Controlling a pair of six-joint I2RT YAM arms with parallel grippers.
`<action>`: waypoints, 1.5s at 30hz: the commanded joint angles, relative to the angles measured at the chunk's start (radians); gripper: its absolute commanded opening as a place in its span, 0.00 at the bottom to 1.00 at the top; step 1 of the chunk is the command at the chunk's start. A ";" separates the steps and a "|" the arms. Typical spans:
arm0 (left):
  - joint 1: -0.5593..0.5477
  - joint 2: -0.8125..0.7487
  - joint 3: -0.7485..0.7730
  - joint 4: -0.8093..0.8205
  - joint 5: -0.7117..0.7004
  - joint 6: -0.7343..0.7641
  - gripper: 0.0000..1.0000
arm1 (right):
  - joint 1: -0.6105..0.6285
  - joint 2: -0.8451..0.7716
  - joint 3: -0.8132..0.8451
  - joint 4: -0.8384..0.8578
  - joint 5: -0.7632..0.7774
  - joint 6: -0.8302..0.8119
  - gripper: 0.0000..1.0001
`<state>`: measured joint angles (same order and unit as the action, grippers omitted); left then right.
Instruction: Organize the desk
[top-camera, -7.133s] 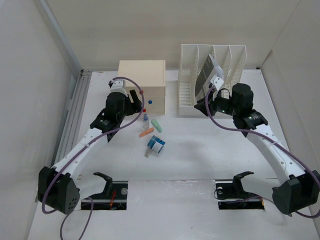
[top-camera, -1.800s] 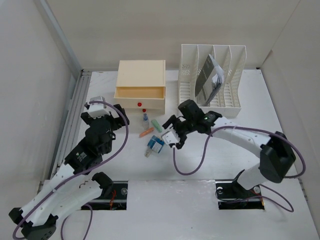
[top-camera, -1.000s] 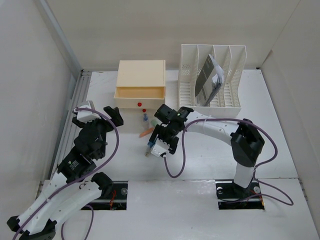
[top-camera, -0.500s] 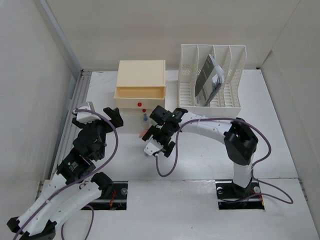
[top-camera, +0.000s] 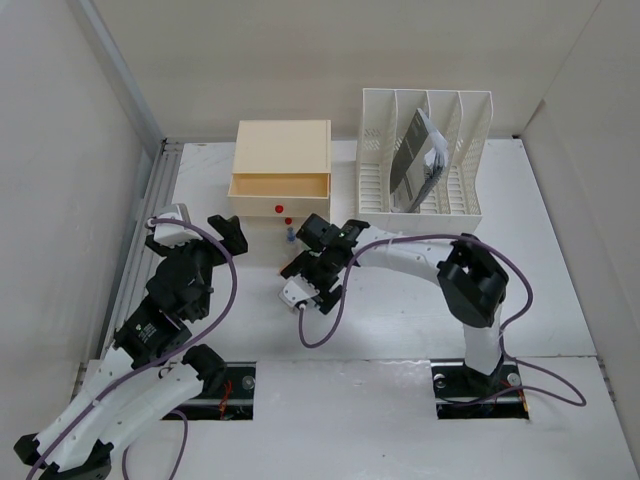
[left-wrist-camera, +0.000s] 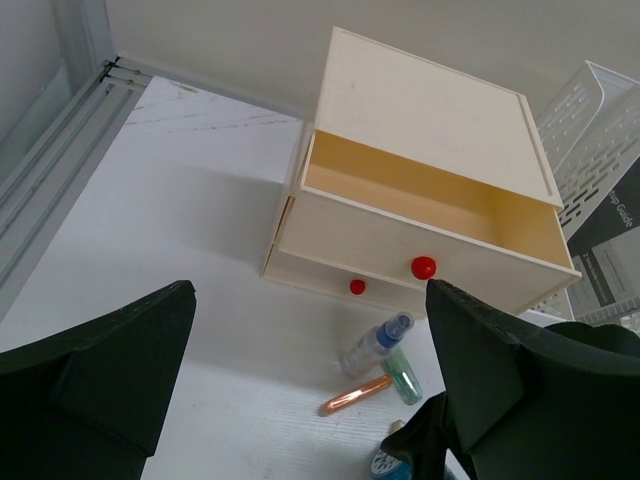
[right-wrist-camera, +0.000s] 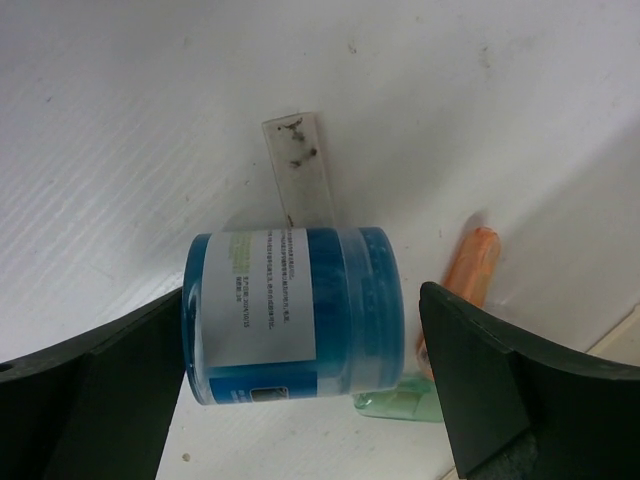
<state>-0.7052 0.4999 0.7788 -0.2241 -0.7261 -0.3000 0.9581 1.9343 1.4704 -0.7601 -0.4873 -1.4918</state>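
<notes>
Right end effector (right-wrist-camera: 305, 340) sat wide apart around the blue jar (right-wrist-camera: 290, 315) lying on the table (right-wrist-camera: 120, 120). A crooked squeeze could roll the round jar into the orange pen (right-wrist-camera: 465, 275). Left end effector (left-wrist-camera: 308, 300) was apart too

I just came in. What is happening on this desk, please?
The right gripper, jaws open, straddles a blue jar lying on its side on the desk, not yet gripping it. The left gripper hovers open at the left, holding nothing. The cream drawer box has its top drawer pulled open.
</notes>
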 joint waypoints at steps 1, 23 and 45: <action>-0.002 -0.009 -0.001 0.043 0.010 0.009 1.00 | 0.011 0.006 -0.016 0.044 0.013 0.021 0.96; -0.002 -0.038 -0.001 0.043 0.019 0.009 1.00 | 0.079 -0.190 0.121 0.050 0.178 0.541 0.00; 0.007 -0.078 -0.010 0.043 -0.032 -0.010 1.00 | 0.079 -0.199 0.576 0.180 0.892 1.597 0.00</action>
<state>-0.7048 0.4198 0.7780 -0.2207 -0.7383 -0.3050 1.0393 1.7203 1.9491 -0.7025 0.1772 -0.1112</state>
